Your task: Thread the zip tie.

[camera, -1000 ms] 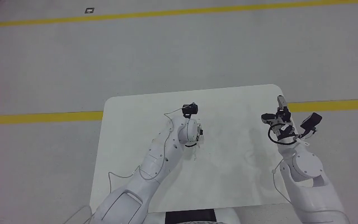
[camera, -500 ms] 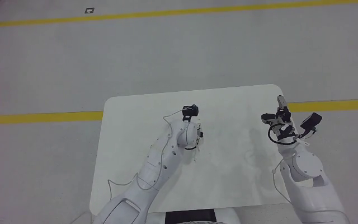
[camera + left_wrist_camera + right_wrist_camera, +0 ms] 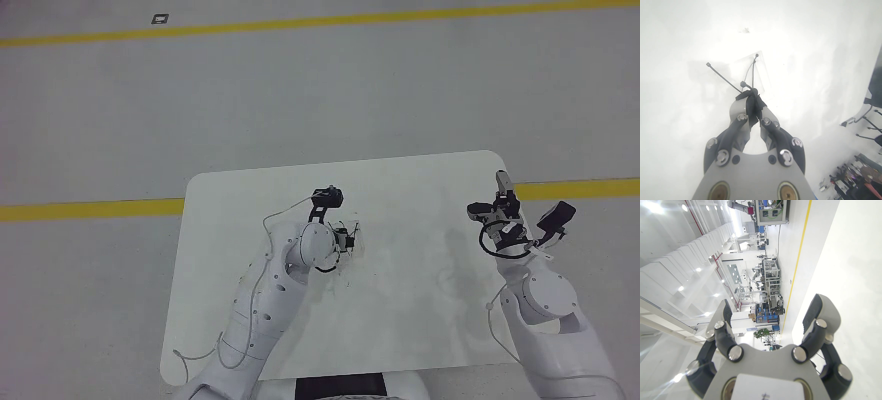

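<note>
Black zip tie (image 3: 723,77) juts out from the tightly closed left hand (image 3: 752,95).

top: sat above arms, looked steeply down, far, on table (image 3: 430,300) and floor | left wrist: sat behind left gripper (image 3: 751,94), faced down, close on zip tie (image 3: 721,75) | right wrist: sat behind right gripper (image 3: 770,299), faced out across hall | shared: top+left wrist saw table middle; top+right wrist saw table edge and yellow line (image 3: 799,255)

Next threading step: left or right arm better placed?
Left, likely. The left gripper is shut on the zip tie above the table; the right gripper is open, empty, at the table's edge, aimed away from it.
</note>
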Controlling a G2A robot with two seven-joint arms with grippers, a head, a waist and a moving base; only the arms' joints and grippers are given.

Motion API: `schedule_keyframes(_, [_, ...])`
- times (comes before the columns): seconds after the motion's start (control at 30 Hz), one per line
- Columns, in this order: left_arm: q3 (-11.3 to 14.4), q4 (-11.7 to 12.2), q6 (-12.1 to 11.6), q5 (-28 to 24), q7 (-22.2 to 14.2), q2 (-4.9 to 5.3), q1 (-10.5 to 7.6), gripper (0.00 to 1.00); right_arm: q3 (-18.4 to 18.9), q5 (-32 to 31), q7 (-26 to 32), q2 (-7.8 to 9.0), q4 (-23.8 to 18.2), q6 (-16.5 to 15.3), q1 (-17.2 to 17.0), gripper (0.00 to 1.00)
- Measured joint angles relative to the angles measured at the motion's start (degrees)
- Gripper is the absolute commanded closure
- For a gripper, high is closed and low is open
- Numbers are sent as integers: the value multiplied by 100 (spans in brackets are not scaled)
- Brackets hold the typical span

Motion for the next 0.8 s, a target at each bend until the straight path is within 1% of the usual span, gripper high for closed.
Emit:
schedule_keyframes(0.07, [-87, -61, -193, -122, -29, 42, 46, 100, 0, 0, 0, 0, 0, 0, 0, 0])
schedule_keyframes(0.1, [-96, -69, -232, -143, -34, 50, 53, 100, 0, 0, 0, 0, 0, 0, 0, 0])
schedule_keyframes(0.43, [-89, -61, -239, -147, -24, 52, 57, 100, 0, 0, 0, 0, 0, 0, 0, 0])
schedule_keyframes(0.53, [-120, 10, -324, -243, 64, 82, 60, 100, 0, 0, 0, 0, 0, 0, 0, 0])
schedule_keyframes(0.63, [-294, 21, -576, -526, -197, 146, 9, 100, 0, 0, 0, 0, 0, 0, 0, 0])
schedule_keyframes(0.67, [-383, 25, -697, -608, -320, 179, -11, 100, 0, 0, 0, 0, 0, 0, 0, 0])
schedule_keyframes(0.73, [-519, 22, -864, -724, -440, 227, -32, 100, 0, 0, 0, 0, 0, 0, 0, 0])
schedule_keyframes(0.8, [-664, 37, -1102, -894, -568, 284, -52, 100, 0, 0, 0, 0, 0, 0, 0, 0])
